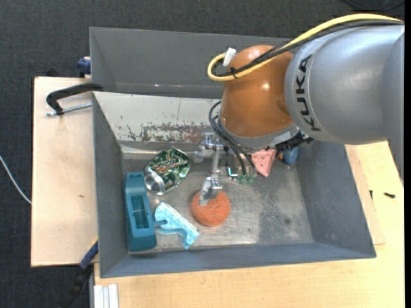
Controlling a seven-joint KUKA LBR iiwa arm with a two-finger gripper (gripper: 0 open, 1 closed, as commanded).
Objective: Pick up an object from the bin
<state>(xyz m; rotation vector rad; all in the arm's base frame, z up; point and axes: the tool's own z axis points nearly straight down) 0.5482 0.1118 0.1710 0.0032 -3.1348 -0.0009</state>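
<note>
Claw (210, 191): at the orange ball (212, 213), top edge — whether open or closed, cannot tell
Crushed can (167, 167): up-left of ball

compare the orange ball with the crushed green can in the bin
The orange ball is plain orange; the crushed green can is green with print and a silver end. The ball is round and whole; the can is dented, lying on its side. The ball lies under the gripper; the can lies further left, apart from it. Both rest on the bin floor.

Bin (289, 220) holds orange ball (213, 213), crushed can (167, 167), teal block (137, 214).
</note>
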